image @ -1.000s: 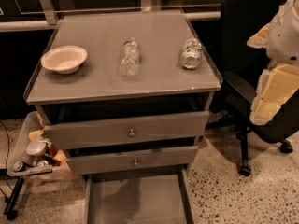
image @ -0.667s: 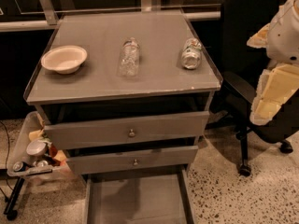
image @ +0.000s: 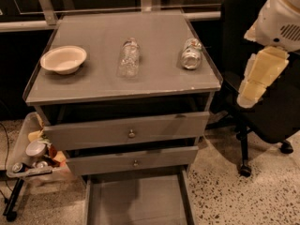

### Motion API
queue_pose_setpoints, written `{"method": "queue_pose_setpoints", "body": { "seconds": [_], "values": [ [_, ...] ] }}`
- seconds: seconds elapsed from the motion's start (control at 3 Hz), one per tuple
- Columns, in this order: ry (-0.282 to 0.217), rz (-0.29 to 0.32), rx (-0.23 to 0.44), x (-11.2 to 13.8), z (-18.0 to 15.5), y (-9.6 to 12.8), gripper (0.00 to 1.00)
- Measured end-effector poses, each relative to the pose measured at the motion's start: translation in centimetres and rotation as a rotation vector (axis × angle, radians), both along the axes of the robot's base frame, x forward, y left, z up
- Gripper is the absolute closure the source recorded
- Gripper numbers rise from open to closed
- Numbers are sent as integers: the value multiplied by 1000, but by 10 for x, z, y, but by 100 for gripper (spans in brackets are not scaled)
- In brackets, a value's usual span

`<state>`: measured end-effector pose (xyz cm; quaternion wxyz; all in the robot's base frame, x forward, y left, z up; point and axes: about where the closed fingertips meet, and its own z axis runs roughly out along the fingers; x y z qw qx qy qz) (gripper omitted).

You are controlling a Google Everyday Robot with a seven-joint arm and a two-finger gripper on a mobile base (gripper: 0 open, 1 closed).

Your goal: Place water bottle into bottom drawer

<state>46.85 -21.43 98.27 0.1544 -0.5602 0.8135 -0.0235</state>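
The water bottle (image: 127, 57) is clear and ribbed and lies on its side in the middle of the grey cabinet top (image: 93, 86). The bottom drawer (image: 136, 203) is pulled out at the foot of the cabinet, and its flat floor is bare. My open cream and white gripper shows at the right edge, beside the cabinet and well apart from the bottle.
A pale bowl (image: 63, 59) sits at the top's left. A stubby labelled container (image: 190, 54) lies at its right. Two drawer fronts with knobs (image: 131, 133) are above the open drawer. A black office chair (image: 255, 107) stands to the right, and a tray of clutter (image: 33, 156) to the left.
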Motion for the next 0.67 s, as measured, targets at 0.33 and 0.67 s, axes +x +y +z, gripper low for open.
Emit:
{"method": "queue_pose_setpoints", "body": {
  "seconds": [0.33,0.67],
  "values": [
    [54,-21,19,18,-3,2,0],
    [54,-20,20,19,-2,3,0]
  ]
}}
